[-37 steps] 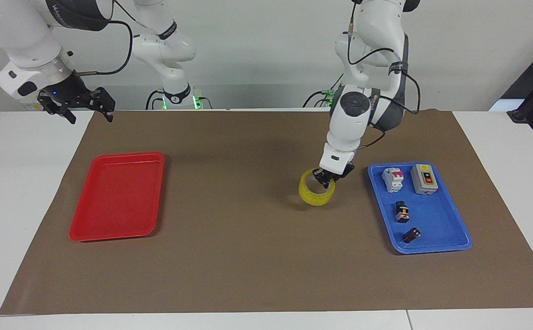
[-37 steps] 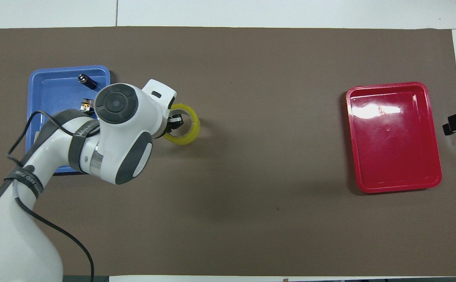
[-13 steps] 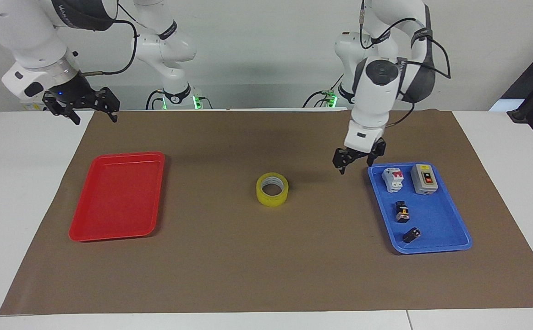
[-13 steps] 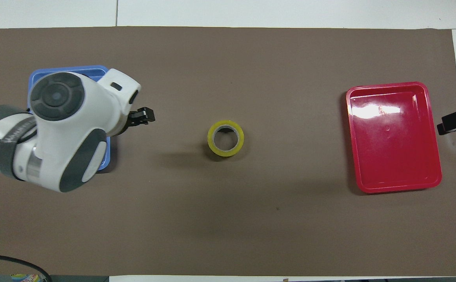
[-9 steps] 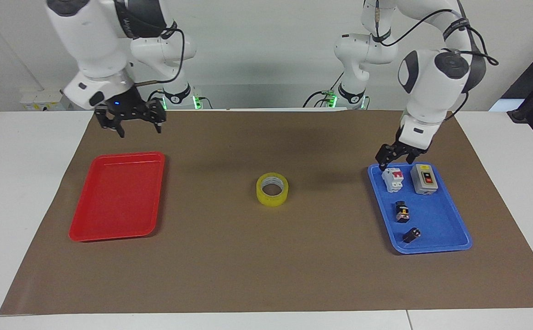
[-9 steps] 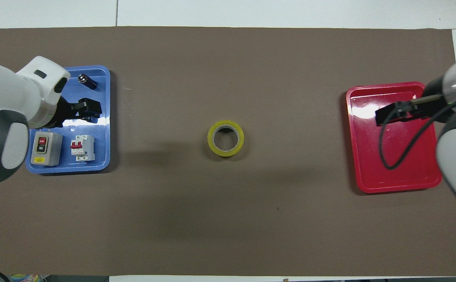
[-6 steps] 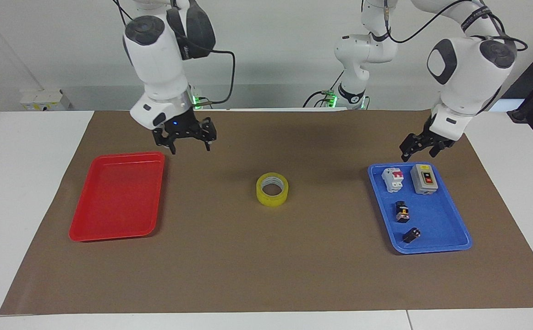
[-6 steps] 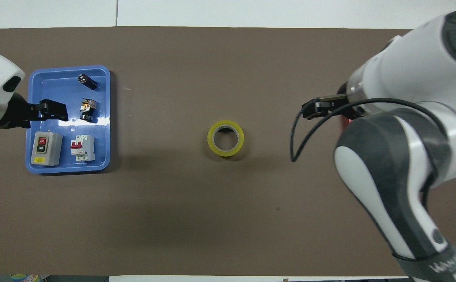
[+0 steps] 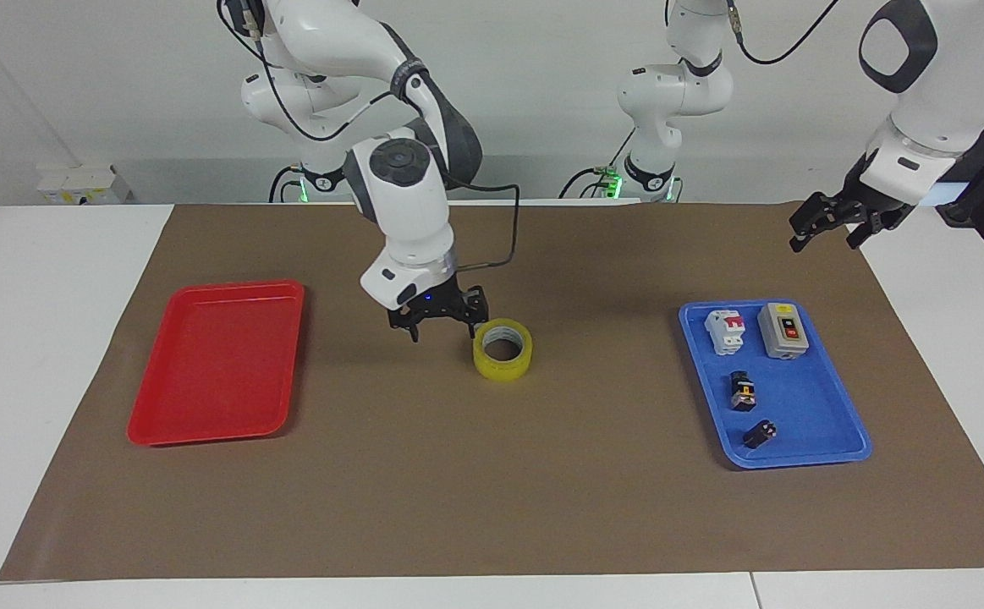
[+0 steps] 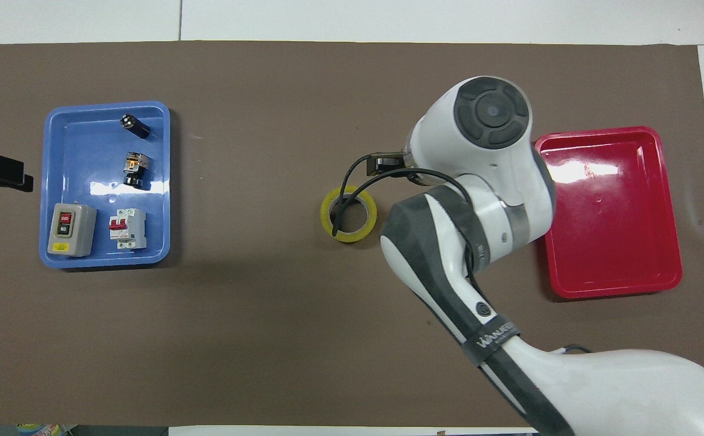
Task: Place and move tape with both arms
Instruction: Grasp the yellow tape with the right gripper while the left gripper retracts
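Tape, wide translucent-yellow ring roll (image 9: 502,348): light, stiff, likely slick; pinch wall. Right hand (image 9: 439,321) spread, empty, beside it; left hand (image 9: 825,223) spread, waiting.

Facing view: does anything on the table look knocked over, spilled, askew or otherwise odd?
Nothing stands out. The tape lies flat on the brown mat, the parts sit inside the blue tray, and the red tray holds nothing. The right gripper, jaws open, is beside the tape; the left gripper waits by the mat's edge.

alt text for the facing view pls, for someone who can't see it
The right gripper, fingers open, hangs low beside the yellow tape lying flat mid-mat between a red tray and a blue tray of parts. The left gripper waits, raised at the mat's edge.
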`<control>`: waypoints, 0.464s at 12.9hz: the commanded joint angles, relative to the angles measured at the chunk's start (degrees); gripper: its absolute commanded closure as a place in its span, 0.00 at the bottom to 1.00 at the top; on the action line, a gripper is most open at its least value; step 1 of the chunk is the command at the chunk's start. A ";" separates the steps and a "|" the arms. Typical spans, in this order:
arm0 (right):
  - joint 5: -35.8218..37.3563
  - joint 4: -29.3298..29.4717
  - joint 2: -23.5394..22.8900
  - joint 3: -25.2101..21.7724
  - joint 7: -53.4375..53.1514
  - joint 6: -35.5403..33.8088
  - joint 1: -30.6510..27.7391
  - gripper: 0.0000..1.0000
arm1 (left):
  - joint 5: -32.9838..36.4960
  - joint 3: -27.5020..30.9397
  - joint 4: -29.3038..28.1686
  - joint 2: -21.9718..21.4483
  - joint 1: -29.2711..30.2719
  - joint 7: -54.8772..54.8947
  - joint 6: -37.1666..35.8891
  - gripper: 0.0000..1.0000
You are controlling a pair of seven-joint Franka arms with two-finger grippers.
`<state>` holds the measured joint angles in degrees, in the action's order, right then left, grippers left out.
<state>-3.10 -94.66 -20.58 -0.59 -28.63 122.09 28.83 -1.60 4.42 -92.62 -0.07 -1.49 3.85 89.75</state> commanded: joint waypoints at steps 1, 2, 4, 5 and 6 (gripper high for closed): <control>-0.50 -0.35 -3.23 -0.38 -2.14 3.32 2.19 0.00 | -1.12 -0.37 2.01 0.61 2.02 3.09 -4.76 0.00; -0.50 -1.75 -2.89 -0.38 -2.05 3.67 2.37 0.00 | -1.03 -0.46 1.74 0.51 1.84 2.92 -4.50 0.00; -0.50 -6.13 -1.92 -0.38 -1.70 6.29 3.94 0.00 | -0.86 -0.55 0.95 0.34 1.23 2.48 -4.15 0.00; -0.50 -8.16 -1.57 -0.38 -1.61 8.05 4.04 0.00 | -0.86 -0.64 0.95 0.34 1.23 2.56 -4.15 0.00; -0.50 -9.22 -1.39 -0.38 -1.52 8.85 3.95 0.00 | -0.86 -0.64 0.86 0.25 1.23 2.56 -4.24 0.00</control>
<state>-3.10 -98.99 -24.39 -0.65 -30.71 127.97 32.35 -1.60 3.86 -92.13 0.04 -0.34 5.77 86.81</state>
